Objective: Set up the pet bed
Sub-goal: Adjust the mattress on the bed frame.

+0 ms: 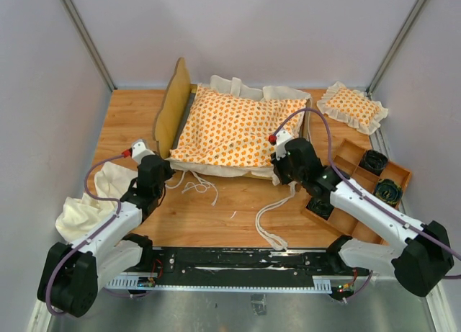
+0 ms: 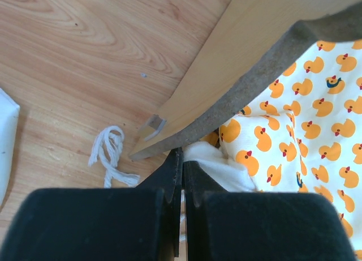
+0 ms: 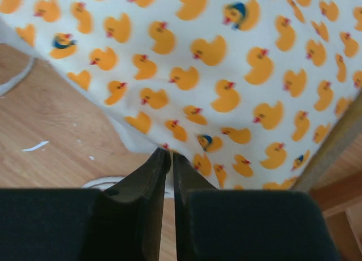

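Cushion [image 1: 241,130] overhangs the bed frame [image 1: 173,109] on its near side. Your left claw [image 2: 178,153] is clenched. Your right claw [image 3: 167,153] sits at the hem, grip unclear; a pull could drag the cushion off.

Light wood-grain bench [image 1: 130,123] sits as the base of a boxed-in cell. 3 plain matte walls, pale grey-lilac: back wall [image 1: 238,29], left wall [image 1: 36,116], right wall [image 1: 432,94]. 2 silver metal posts slant up the back corners, left post [image 1: 85,37] and right post [image 1: 397,38]. Dull grey metal strip [image 1: 238,310] along the bench's near edge. Light even and soft, faint shadows only.
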Controlling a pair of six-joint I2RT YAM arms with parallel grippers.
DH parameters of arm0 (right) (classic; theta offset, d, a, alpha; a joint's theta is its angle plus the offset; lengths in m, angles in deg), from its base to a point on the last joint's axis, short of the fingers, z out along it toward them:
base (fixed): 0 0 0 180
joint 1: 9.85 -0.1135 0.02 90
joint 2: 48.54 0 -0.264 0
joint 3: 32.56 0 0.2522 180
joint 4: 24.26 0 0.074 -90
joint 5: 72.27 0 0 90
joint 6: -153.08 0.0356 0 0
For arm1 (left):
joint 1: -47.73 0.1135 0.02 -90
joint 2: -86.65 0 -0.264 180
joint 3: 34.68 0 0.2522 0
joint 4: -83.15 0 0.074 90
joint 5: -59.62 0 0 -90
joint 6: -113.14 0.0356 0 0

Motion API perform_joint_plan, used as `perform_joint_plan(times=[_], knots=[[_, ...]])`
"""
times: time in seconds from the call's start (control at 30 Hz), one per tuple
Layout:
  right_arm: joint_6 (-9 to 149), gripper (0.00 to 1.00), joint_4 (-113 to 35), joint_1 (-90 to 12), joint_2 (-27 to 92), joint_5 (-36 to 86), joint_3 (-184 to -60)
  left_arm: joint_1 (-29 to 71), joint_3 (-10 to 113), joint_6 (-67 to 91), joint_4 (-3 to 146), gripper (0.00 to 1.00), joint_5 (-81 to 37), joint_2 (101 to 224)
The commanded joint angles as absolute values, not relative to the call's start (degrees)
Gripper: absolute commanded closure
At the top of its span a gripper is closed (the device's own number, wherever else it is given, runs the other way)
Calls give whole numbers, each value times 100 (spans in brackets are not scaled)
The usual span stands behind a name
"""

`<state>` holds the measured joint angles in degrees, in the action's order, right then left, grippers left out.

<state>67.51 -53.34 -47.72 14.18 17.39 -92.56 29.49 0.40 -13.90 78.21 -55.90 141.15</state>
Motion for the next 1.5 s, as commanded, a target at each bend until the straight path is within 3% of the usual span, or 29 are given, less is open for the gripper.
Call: perform_joint_plan(times=[0.0, 0.07, 0.13, 0.23, 0.37, 0.7, 0.87, 1.0, 1.2, 1.33, 1.47], knots=[[6704, 82, -5868, -4569, 1576, 477, -9655, 3059, 139, -1180, 7717, 100, -6370, 14125], [6739, 67, -6095, -4598, 1582, 542, -9801, 3061, 197, -1233, 7636, 90, -6331, 14117], [6800, 59, -6310, -4706, 1515, 611, -9881, 3060, 333, -1323, 7427, 73, -6260, 14083], [6953, 57, -6564, -4996, 1270, 729, -9841, 3059, 650, -1375, 6999, 57, -6089, 13889], [7066, 57, -6562, -5310, 816, 929, -9636, 3059, 835, -1184, 6765, 48, -5691, 13286], [6545, 56, -6609, -5696, 488, 495, -9564, 3060, 972, -925, 6159, 42, -5385, 12373], [5699, 56, -5845, -6448, 429, 898, -9272, 3060, 941, -807, 6413, 42, -4452, 12287], [4586, 54, -4894, -7055, 894, 1459, -8926, 3060, 773, -885, 6900, 44, -3406, 12293], [2748, 52, -3839, -7453, 1876, 1001, -8690, 3060, 484, -1289, 7609, 47, -2287, 12621], [1683, 50, -3487, -7430, 2435, 5, -8713, 3061, 414, -1229, 7762, 47, -2144, 12942], [1317, 49, -3460, -7337, 2589, -177, -8820, 3064, 384, -1077, 7899, 47, -2330, 13118]])
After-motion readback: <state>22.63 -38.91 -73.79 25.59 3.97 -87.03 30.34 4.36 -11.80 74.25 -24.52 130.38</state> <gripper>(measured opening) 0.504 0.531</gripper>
